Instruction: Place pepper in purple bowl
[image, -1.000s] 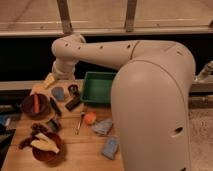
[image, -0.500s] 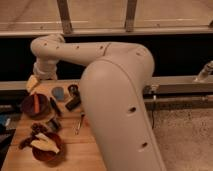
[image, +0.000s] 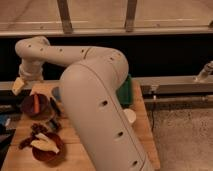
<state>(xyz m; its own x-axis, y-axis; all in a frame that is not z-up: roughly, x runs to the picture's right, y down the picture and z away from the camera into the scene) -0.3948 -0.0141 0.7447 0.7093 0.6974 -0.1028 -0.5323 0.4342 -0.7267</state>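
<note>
The purple bowl (image: 29, 106) stands at the left side of the wooden table (image: 142, 131). A long orange-red pepper (image: 36, 103) lies inside it. My gripper (image: 18, 85) hangs at the end of the white arm (image: 90, 100), above and just left of the bowl, apart from the pepper. The arm sweeps from the lower right across the middle of the view and hides much of the table.
A reddish-brown bowl with pale yellow pieces (image: 46, 148) sits at the front left. A dark object (image: 54, 107) lies right of the purple bowl. A green tray (image: 127, 93) and a white cup (image: 130, 116) show right of the arm. A blue object (image: 56, 92) is behind.
The arm has swung left and farther from the camera, covering the table's middle. The gripper has moved left past the purple bowl. The pepper stays in the bowl.
</note>
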